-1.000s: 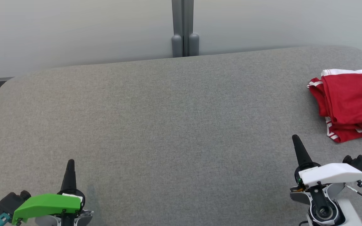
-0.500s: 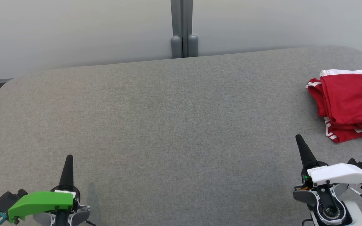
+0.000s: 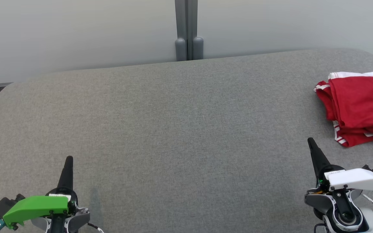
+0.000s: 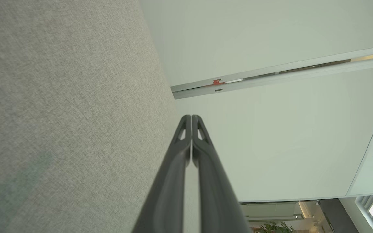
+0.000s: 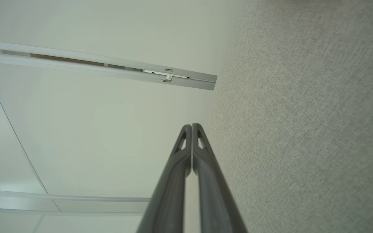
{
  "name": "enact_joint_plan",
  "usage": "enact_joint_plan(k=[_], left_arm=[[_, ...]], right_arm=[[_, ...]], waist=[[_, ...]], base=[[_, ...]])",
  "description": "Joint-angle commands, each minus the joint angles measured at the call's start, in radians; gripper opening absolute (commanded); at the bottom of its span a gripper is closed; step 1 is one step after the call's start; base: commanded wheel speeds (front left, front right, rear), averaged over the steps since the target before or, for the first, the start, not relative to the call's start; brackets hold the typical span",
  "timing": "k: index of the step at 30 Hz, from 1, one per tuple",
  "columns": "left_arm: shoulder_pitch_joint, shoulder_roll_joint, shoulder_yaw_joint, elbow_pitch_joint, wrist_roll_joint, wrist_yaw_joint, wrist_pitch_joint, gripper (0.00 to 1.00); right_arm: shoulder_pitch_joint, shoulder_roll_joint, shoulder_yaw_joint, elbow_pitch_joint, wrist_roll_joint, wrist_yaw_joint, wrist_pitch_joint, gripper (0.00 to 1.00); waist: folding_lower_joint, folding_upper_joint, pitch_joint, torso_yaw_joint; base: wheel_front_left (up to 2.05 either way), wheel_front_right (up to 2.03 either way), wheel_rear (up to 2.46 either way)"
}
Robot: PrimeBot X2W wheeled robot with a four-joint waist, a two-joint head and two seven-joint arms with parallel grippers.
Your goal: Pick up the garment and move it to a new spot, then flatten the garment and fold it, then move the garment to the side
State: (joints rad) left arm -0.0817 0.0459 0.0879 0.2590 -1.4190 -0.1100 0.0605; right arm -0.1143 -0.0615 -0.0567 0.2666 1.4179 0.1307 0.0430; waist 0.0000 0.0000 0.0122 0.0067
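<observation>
The garment [image 3: 358,106] is red with white trim and lies folded in a small pile at the right edge of the grey table [image 3: 180,129], partly cut off by the frame. My right gripper [image 3: 310,141] sits at the lower right, just short of the pile and to its left, shut with nothing in it. Far across the table at the lower left, my left gripper [image 3: 69,158] is shut and holds nothing. Each wrist view shows its own gripper, left [image 4: 191,117] and right [image 5: 191,125], with fingertips pressed together over grey cloth.
The table's rounded far edge meets a pale wall with a grey post [image 3: 186,30] at its middle. A broad stretch of grey surface lies between the two grippers.
Both grippers have risen slightly. The camera has shifted a little. The garment lies as before.
</observation>
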Motion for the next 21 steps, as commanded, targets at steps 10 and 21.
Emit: enact_joint_plan(k=[10, 21], left_arm=[[-0.026, 0.007, 0.014, -0.011, -0.081, -0.013, 0.024, 0.0], [-0.031, 0.007, 0.024, -0.014, -0.152, -0.02, 0.043, 0.0]], right_arm=[[0.007, -0.002, -0.02, -0.016, 0.089, 0.0, 0.027, 0.0], [0.01, -0.001, -0.036, -0.023, 0.163, 0.0, 0.048, 0.0]], waist=[[0.0, 0.0, -0.003, -0.002], [0.0, 0.0, -0.007, -0.005]], base=[[0.0, 0.0, 0.0], [0.0, 0.0, 0.0]])
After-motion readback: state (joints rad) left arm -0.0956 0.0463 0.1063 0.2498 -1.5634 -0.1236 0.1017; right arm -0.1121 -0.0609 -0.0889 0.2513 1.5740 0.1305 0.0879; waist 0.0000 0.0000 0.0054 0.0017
